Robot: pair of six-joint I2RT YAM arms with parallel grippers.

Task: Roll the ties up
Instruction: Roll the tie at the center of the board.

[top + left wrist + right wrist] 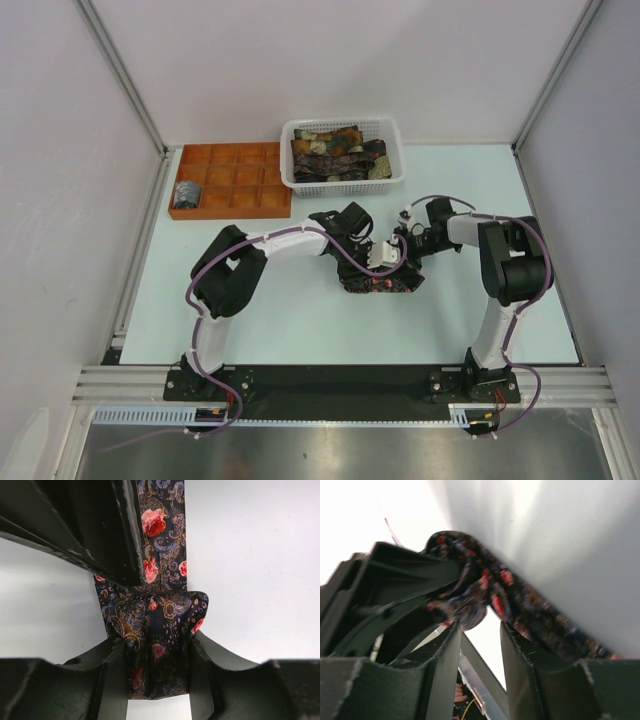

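A dark tie (380,284) with pink-red flowers lies partly folded on the pale table at the middle. In the left wrist view the tie (165,555) runs away from the camera, and its folded end bunches between the fingers of my left gripper (157,647), which is shut on it. My left gripper (386,258) sits right over the tie's top edge. My right gripper (408,240) is just beyond it to the right. In the right wrist view my right gripper (479,630) stands open with nothing between its fingers; the tie (520,597), blurred, curls just past its tips.
A white mesh basket (392,178) at the back holds several more patterned ties (335,155). Left of it an orange compartment tray (232,208) has one rolled tie (187,193) in a left cell. Metal frame rails and walls bound the table.
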